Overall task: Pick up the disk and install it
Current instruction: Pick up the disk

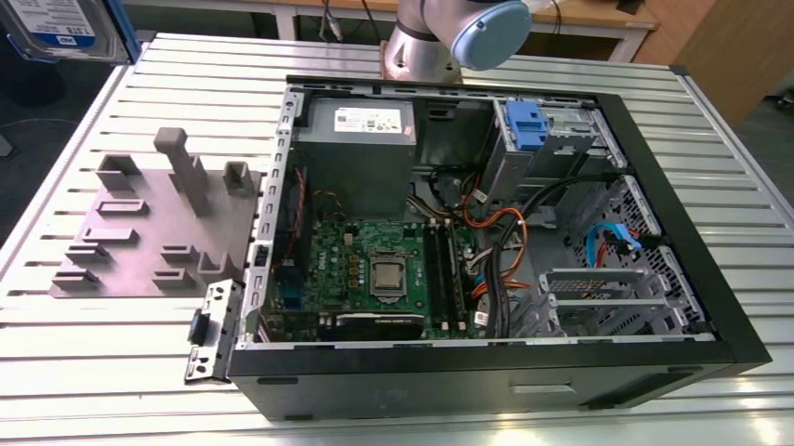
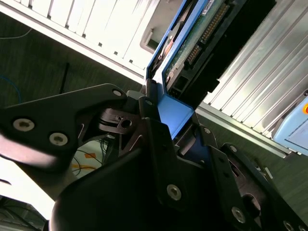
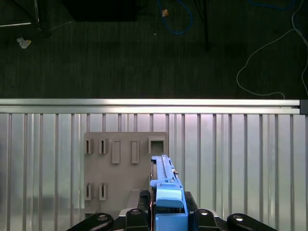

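My gripper (image 3: 168, 215) is shut on the disk (image 3: 163, 185), clamping its blue carrier frame from both sides. In the first wrist view the disk stands edge-on over the grey slotted fixture plate (image 3: 110, 163), clear of its slots. In the second wrist view the black fingers (image 2: 154, 144) press on the blue frame, and the disk's (image 2: 202, 33) circuit-board side shows beyond them. In the exterior view the disk (image 1: 56, 28), silver with a white-and-blue label and blue frame, hangs in the air at the upper left corner.
An open computer case (image 1: 694, 279) lies on the slatted aluminium table (image 1: 99, 372). It holds a motherboard (image 1: 372, 269), a grey power supply (image 1: 360, 125), cables and a drive bay with a blue clip (image 1: 527, 125). The grey fixture plate (image 1: 149, 232) lies at the exterior view's left.
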